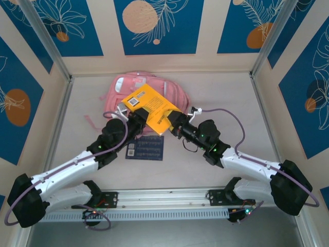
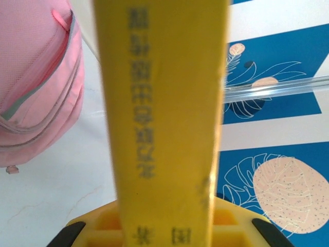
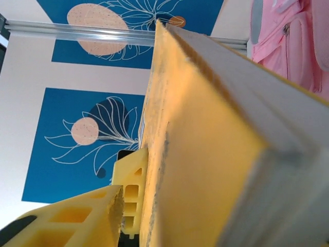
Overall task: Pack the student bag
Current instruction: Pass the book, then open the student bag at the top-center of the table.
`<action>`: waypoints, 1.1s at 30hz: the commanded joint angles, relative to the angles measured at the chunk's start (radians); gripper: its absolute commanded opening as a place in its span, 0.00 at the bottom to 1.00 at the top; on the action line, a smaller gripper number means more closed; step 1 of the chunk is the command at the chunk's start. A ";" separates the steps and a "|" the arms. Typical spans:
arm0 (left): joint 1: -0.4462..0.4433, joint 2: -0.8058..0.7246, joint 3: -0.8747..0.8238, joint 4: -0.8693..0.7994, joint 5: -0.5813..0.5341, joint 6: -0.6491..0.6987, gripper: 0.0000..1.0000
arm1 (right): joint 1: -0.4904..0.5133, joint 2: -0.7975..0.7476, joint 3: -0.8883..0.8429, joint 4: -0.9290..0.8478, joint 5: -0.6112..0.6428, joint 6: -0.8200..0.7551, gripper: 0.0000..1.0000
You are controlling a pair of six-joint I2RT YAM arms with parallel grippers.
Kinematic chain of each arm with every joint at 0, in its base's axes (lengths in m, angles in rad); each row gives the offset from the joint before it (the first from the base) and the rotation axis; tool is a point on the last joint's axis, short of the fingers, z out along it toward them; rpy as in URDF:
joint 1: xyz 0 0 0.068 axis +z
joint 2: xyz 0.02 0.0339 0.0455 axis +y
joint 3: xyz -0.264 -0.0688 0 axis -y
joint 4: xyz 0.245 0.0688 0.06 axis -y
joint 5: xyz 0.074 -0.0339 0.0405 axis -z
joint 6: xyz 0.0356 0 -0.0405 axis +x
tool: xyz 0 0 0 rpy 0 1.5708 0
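Note:
A thick yellow book (image 1: 151, 105) hangs tilted over the pink student bag (image 1: 117, 98), which lies at the back of the table. My left gripper (image 1: 138, 119) is shut on the book's near left end; the book's spine (image 2: 164, 103) runs up from between its yellow fingers, with the bag (image 2: 36, 92) to the left. My right gripper (image 1: 175, 119) is at the book's near right corner. In the right wrist view the book (image 3: 205, 154) stands between the jaws; the one visible finger (image 3: 87, 216) sits a narrow gap off the cover. The other finger is hidden behind the book.
A dark blue booklet (image 1: 145, 148) lies flat on the table just in front of the grippers. Blue patterned walls (image 1: 154, 25) with metal posts close the table in at the back and on both sides. The bag's strap (image 1: 92, 123) trails to the left.

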 commanded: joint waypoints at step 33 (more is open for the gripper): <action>0.242 1.281 1.626 -1.236 0.383 0.989 0.56 | -0.388 -0.848 -0.137 -1.155 0.099 -0.487 0.00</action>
